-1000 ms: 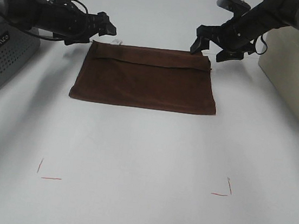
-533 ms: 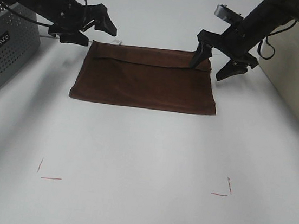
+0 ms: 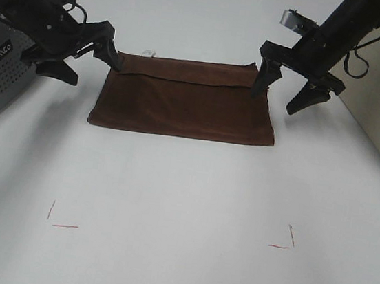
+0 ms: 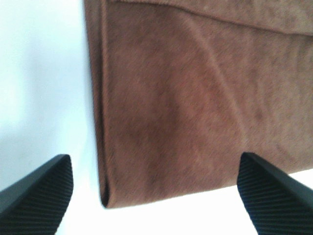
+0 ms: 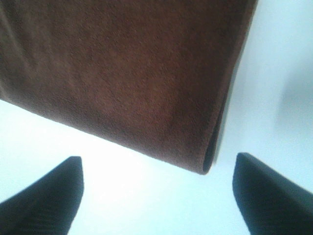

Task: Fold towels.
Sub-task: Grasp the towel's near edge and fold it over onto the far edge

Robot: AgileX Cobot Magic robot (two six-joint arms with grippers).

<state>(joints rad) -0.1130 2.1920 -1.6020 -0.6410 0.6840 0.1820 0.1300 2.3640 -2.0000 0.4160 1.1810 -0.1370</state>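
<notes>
The left tool (image 3: 88, 66) and right tool (image 3: 277, 97), wide open and empty, are moving towards the brown towel's (image 3: 184, 106) near corners, likely ready to grip for another fold.

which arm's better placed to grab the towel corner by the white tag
Left. The left gripper is open above the towel's left side, the side with the white tag; the right gripper is open above the towel's right side.

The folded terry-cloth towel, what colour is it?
Plain dark brown towel; best in left wrist view.
</notes>
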